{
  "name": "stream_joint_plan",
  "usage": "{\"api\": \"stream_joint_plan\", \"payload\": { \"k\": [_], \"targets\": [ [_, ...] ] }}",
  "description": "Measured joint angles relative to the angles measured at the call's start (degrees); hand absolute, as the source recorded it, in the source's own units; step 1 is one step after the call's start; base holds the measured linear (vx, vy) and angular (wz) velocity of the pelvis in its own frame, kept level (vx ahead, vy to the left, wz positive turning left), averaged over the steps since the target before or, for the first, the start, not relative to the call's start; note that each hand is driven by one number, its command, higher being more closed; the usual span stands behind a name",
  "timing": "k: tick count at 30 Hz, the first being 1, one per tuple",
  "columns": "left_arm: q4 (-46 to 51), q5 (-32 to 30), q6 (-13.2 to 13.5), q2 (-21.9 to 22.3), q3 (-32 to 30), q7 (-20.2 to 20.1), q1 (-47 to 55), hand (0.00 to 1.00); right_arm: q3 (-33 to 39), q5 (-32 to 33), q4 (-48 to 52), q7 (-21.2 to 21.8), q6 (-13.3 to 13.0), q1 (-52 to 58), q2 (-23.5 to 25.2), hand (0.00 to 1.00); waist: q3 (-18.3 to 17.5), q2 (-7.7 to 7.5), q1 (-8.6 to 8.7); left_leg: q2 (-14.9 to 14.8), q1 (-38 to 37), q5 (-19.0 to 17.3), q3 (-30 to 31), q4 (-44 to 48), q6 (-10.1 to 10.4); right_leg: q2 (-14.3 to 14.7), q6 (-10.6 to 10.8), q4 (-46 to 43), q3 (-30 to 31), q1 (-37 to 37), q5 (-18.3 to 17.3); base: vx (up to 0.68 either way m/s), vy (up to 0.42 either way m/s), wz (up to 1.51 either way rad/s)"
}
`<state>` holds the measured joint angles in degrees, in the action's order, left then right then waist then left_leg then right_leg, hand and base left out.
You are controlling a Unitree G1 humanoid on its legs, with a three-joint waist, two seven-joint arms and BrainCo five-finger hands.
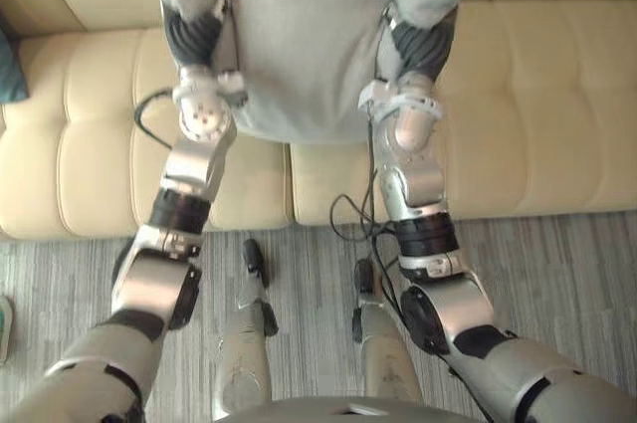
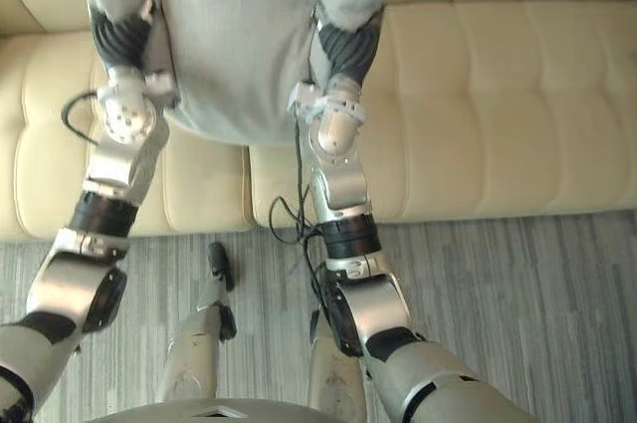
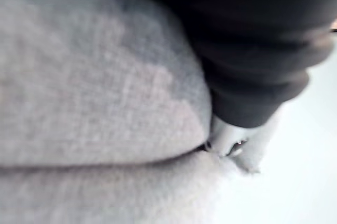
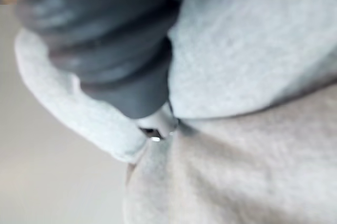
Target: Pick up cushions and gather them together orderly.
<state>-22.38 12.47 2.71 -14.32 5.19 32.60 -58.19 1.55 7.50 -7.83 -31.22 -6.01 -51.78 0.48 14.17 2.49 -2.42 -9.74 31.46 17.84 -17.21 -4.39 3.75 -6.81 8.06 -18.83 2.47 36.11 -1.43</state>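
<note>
Both arms reach forward side by side with bent elbows, the forearms angled up toward a large pale grey fabric cushion [image 1: 304,45] held between them. The left hand [image 1: 196,37] is sunk into one side edge of the cushion and the right hand [image 1: 425,45] into the opposite edge. Each hand shows its dark ribbed cover, and a soft cushion corner bulges over the spot where its fingers go in.

In the left wrist view a sliver of the silver fingers [image 3: 224,140] disappears into a fold of the grey weave just past the cover. The right wrist view shows much the same (a small silver tip at the crease). With the fingers buried in fabric, I cannot tell whether they are curled round it or pressed flat.

The cushion spans the whole gap between the two sets of fingers. Its lower edge lies over the seat of a cream tufted leather sofa [image 1: 537,114], and whether it touches the seat cannot be told. Well apart from the left fingers, a dark teal object [image 1: 10,70] sits at the sofa's end.
</note>
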Motion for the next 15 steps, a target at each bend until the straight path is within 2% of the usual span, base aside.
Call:
{"api": "stream_joint_plan", "payload": {
  "k": [4,6,8,9,10,11,12,15],
  "targets": [
    [-2.61,-0.02,0.00,0.02,-1.60,0.72,-8.56,1.00,3.41,0.00,-0.04,-2.68,-0.40,-7.05,1.12,1.00,2.02,0.81,-0.42,0.54,4.46,1.30,-0.14,0.01,0.09,-0.71,-0.27,-4.33,-0.01,6.32,-1.53,-0.01,-0.024,0.08],
    [-5.62,0.57,-0.02,0.45,-4.01,0.31,-12.95,1.00,4.78,0.10,-3.33,-3.03,-1.31,-11.69,1.32,1.00,2.44,0.94,-0.46,0.39,6.81,2.68,-0.03,-0.01,1.05,-0.90,-0.30,-5.13,-0.21,8.88,-1.68,0.02,-0.023,0.06],
    [-6.98,1.04,-0.02,1.08,-5.46,0.18,-15.23,1.00,6.10,0.21,-6.17,-3.12,-1.85,-15.12,1.14,1.00,3.47,1.16,-0.49,0.35,8.43,4.57,0.00,-0.01,3.06,-1.01,-0.62,-5.73,-0.73,10.31,-2.00,0.04,-0.056,0.14],
    [-7.04,1.26,-0.02,1.08,-5.81,0.06,-15.52,1.00,6.18,0.68,-6.76,-3.10,-2.21,-15.80,1.01,1.00,3.72,1.25,-0.48,0.33,8.85,5.17,0.05,-0.01,3.53,-1.01,-0.75,-5.91,-0.99,10.69,-2.10,0.02,-0.062,0.19],
    [-7.03,1.38,-0.02,1.18,-6.78,-0.26,-15.76,1.00,6.25,1.47,-6.97,-3.03,-2.33,-16.66,0.99,1.00,3.72,1.26,-0.55,0.34,10.10,6.24,0.13,-0.01,3.14,-1.09,-1.16,-6.54,-1.38,11.94,-2.41,0.01,-0.051,0.12],
    [-7.03,1.44,-0.02,1.33,-8.08,-0.34,-15.86,1.00,6.12,1.81,-7.42,-2.64,-2.35,-17.67,0.99,0.00,3.77,1.35,-0.74,0.05,11.26,6.36,0.18,0.00,3.00,-1.06,-1.42,-7.58,-1.69,13.46,-2.93,0.01,-0.063,0.15],
    [-7.06,1.80,-0.02,1.59,-9.50,-0.29,-15.84,0.00,5.92,2.16,-8.50,-2.49,-2.39,-19.02,0.79,0.00,3.84,1.43,-0.74,0.04,12.42,6.40,0.36,0.00,2.95,-1.09,-1.67,-9.36,-1.91,15.25,-3.73,0.01,-0.061,0.15],
    [-7.02,3.25,0.44,2.71,-13.09,-0.21,-15.82,0.00,5.72,2.61,-9.48,-1.66,-2.92,-21.64,-0.51,0.00,5.69,2.43,-0.74,0.46,13.98,7.33,1.43,0.01,1.88,-1.77,-2.26,-12.82,-3.07,17.23,-5.61,0.01,-0.068,0.33]
  ]
}}
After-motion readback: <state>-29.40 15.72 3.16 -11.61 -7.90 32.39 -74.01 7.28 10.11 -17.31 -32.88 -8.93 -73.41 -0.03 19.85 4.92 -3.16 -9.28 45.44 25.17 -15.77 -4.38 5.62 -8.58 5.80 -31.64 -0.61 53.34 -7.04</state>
